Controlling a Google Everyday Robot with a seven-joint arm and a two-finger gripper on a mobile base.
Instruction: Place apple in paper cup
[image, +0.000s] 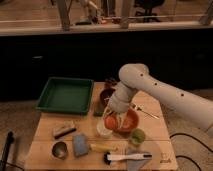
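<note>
My gripper (114, 119) hangs from the white arm, low over the near left edge of the orange bowl (129, 124) and just above the far rim of the white paper cup (103, 131). An orange-red round shape, which looks like the apple (109, 122), shows at the gripper's tip between the cup and the bowl. It blends with the bowl's colour, so I cannot tell it apart for sure. The cup stands upright on the wooden table (45, 135).
A green tray (65, 94) sits at the back left and a dark bowl (106, 96) behind the gripper. A green fruit (137, 136), a brush (125, 157), a blue sponge (80, 144), a metal cup (60, 149) and a small block (64, 130) lie along the front.
</note>
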